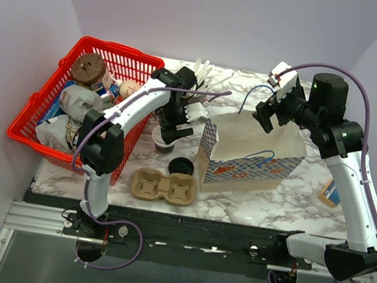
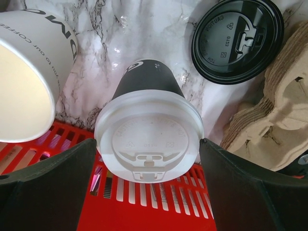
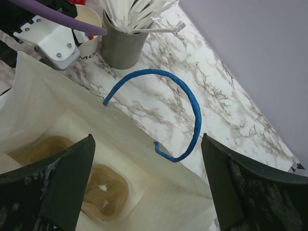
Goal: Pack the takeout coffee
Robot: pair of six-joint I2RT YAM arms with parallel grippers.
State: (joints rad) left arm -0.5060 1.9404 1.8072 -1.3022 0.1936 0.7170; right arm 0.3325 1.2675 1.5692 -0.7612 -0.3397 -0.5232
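The takeout coffee [image 2: 148, 137], a dark cup under a white lid, stands upright on the marble table [image 1: 164, 143], just left of the paper bag [image 1: 251, 155]. My left gripper [image 2: 148, 144] is open and hangs over it, with a finger on each side of the lid. The right fingertip [image 2: 204, 147] touches the lid's rim and the left one sits right at it. My right gripper [image 3: 147, 178] is open above the bag's far wall [image 3: 72, 101], close to its blue handle [image 3: 192, 106]. A cardboard cup carrier [image 3: 103, 192] lies at the bottom of the bag.
A cream paper cup [image 2: 29, 72] stands close by the coffee. A black lid [image 1: 182, 166] and a second cardboard carrier [image 1: 165, 186] lie in front. The red basket [image 1: 44, 101] of goods is at the left. A grey pot of straws [image 3: 122, 45] stands behind the bag.
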